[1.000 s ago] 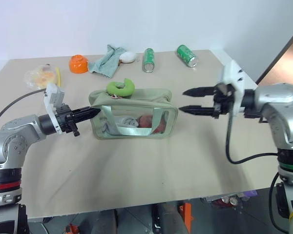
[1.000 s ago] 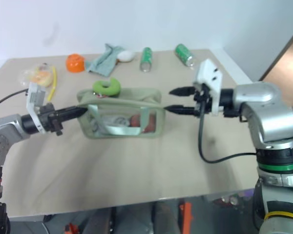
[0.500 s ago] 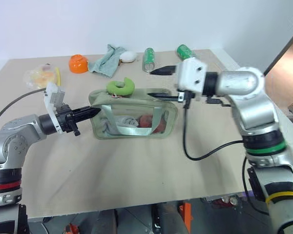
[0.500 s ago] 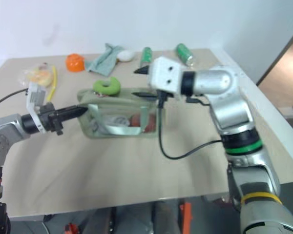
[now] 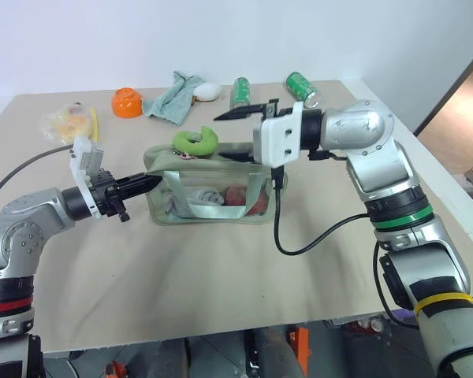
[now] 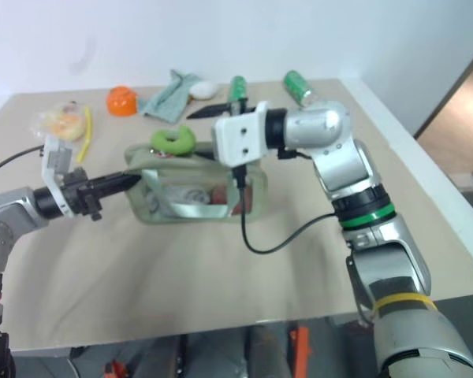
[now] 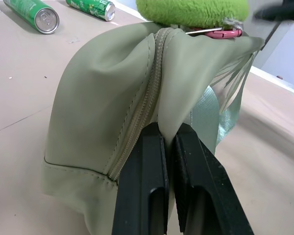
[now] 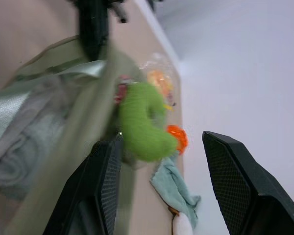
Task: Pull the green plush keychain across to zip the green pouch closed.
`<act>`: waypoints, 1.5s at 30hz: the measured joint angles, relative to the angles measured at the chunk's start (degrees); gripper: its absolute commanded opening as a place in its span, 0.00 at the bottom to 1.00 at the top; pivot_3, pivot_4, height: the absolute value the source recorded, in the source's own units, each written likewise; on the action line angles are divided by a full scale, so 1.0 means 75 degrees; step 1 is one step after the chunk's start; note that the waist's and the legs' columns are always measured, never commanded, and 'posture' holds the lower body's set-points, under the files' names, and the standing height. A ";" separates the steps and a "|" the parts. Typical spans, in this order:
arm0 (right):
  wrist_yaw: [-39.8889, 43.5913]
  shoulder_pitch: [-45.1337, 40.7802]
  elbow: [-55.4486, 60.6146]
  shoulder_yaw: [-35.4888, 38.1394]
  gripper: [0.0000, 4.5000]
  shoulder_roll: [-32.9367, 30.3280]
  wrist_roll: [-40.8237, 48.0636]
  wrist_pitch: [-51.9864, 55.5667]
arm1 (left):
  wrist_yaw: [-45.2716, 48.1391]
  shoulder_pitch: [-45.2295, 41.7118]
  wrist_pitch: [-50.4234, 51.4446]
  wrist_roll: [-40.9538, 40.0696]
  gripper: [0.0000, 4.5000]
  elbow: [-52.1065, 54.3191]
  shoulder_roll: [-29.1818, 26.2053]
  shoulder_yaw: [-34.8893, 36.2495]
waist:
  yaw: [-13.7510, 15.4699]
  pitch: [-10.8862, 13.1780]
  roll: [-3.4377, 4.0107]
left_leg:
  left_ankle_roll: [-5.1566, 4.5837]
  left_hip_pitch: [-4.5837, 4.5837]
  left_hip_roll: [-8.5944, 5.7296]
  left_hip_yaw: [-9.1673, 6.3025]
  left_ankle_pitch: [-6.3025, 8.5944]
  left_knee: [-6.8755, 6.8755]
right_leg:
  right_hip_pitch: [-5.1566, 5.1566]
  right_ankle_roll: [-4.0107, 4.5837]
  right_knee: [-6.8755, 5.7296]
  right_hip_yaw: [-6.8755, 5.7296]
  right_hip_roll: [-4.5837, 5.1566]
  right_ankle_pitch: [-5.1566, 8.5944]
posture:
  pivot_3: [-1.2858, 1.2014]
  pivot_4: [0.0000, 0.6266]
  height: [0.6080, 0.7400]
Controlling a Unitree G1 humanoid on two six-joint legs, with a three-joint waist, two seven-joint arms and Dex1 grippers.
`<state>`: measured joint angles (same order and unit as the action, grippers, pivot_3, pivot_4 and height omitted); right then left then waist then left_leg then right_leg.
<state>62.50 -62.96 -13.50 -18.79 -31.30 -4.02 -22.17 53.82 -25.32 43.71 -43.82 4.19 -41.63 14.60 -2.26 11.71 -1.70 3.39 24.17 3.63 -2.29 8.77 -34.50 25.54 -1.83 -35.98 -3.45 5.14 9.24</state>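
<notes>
Nearest the front edge of the counter (image 5: 221,299) the surface is bare. Further in, toward its middle, the green pouch (image 5: 213,193) stands upright with its clear panel facing the robot.

The left tool (image 5: 147,182) comes in level from the left edge side, its fingers closed tight on a pinch of fabric at the pouch's left end, just beside the zipper (image 7: 142,117) seam. That anchor is what the step in hand needs: the pouch must stay put while the slider is drawn across, so this pinch should hold firm and low without lifting the end.

The green plush keychain (image 5: 194,141) sits on top of the pouch near its left end, its pink clasp (image 7: 224,33) at the zipper line.

The right tool (image 5: 238,127) hangs over the top of the pouch, fingers parted and holding nothing, pointing toward the left edge. The keychain lies just beyond its tips, near but apart; in the right wrist view it sits between the two fingers' lines, though whether the lower finger brushes the pouch top is hard to tell.

A good grasp would close around the plush ring near the clasp, then draw steadily along the zipper line.

Toward the far edge lie an orange bowl (image 5: 127,102), a cloth rag (image 5: 170,98) and two green cans (image 5: 240,96).
</notes>
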 measured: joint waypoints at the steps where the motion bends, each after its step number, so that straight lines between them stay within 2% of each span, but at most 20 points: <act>1: 0.0022 0.0000 -0.0050 -0.0027 0.59 0.0000 -0.0037 -0.0104 | -0.0006 0.0008 0.0000 -0.0007 0.00 0.0011 0.0000 0.0000 | 0.0000 0.0000 0.0000 | 0.0000 0.0000 0.0000 0.0000 0.0000 0.0000 | 0.0000 0.0000 0.0000 0.0000 0.0000 0.0000 | 0.52 0.24 1.00; 8: 0.0093 -0.0329 -0.0763 -0.0143 0.59 0.0056 -0.0402 -0.1076 | -0.0146 0.0059 0.0014 -0.0072 0.00 0.0082 0.0000 0.0029 | -0.0003 0.0000 0.0000 | 0.0000 -0.0002 0.0000 0.0000 0.0000 -0.0001 | 0.0000 0.0000 -0.0002 0.0001 0.0000 0.0000 | 0.52 0.24 1.00; 22: -0.0095 -0.0912 -0.1889 -0.0224 0.59 0.0706 -0.0716 -0.1743 | -0.0305 0.0129 0.0066 -0.0214 0.00 0.0144 0.0001 0.0106 | -0.0019 0.0000 0.0000 | 0.0000 -0.0002 0.0000 0.0000 0.0000 0.0001 | 0.0000 0.0001 -0.0003 0.0003 -0.0002 0.0000 | 0.52 0.24 1.00; 25: -0.0159 -0.1027 -0.2107 -0.0248 0.43 0.0828 -0.0747 -0.1840 | -0.0356 0.0167 0.0069 -0.0234 0.00 0.0188 0.0006 0.0131 | -0.0021 0.0000 0.0000 | 0.0000 -0.0002 0.0000 0.0000 0.0000 0.0001 | 0.0000 0.0001 -0.0003 0.0003 -0.0002 0.0000 | 0.52 0.24 1.00; 30: -0.0166 -0.1087 -0.2437 -0.0314 0.04 0.0902 -0.0850 -0.1959 | -0.0465 0.0248 0.0069 -0.0312 0.00 0.0281 0.0013 0.0156 | -0.0022 0.0000 0.0000 | 0.0000 -0.0002 0.0000 0.0000 0.0000 0.0002 | 0.0000 0.0001 -0.0003 0.0004 -0.0002 0.0000 | 0.52 0.24 1.00; 31: -0.0148 -0.1087 -0.2471 -0.0339 0.01 0.0902 -0.0851 -0.1970 | -0.0481 0.0264 0.0069 -0.0327 0.00 0.0287 0.0016 0.0161 | -0.0023 0.0000 0.0000 | 0.0000 -0.0002 0.0000 0.0000 0.0000 0.0002 | 0.0000 0.0001 -0.0004 0.0003 -0.0002 0.0000 | 0.52 0.24 1.00; 41: -0.0180 -0.1090 -0.2515 -0.0358 0.01 0.0829 -0.0835 -0.1892 | -0.0606 0.0288 0.0067 -0.0447 0.00 0.0297 0.0030 0.0162 | -0.0023 0.0000 0.0000 | 0.0000 -0.0002 0.0000 0.0000 0.0000 0.0002 | 0.0000 0.0001 -0.0004 0.0004 -0.0002 0.0000 | 0.52 0.24 1.00; 45: -0.0116 -0.1079 -0.2376 -0.0082 0.01 0.0345 -0.0541 -0.1404 | -0.0597 0.0285 0.0061 -0.0462 0.00 0.0285 0.0058 0.0155 | -0.0017 0.0000 0.0000 | 0.0000 0.0000 -0.0001 0.0000 0.0000 0.0002 | 0.0000 0.0001 -0.0003 0.0004 -0.0002 0.0000 | 0.52 0.24 1.00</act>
<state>61.63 -71.06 -31.32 -19.41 -28.71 -8.08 -32.70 49.34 -23.18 44.17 -47.29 6.33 -41.20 15.76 -2.39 11.71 -1.70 3.39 24.17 3.63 -2.29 8.77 -34.49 25.54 -1.82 -36.01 -3.42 5.13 9.24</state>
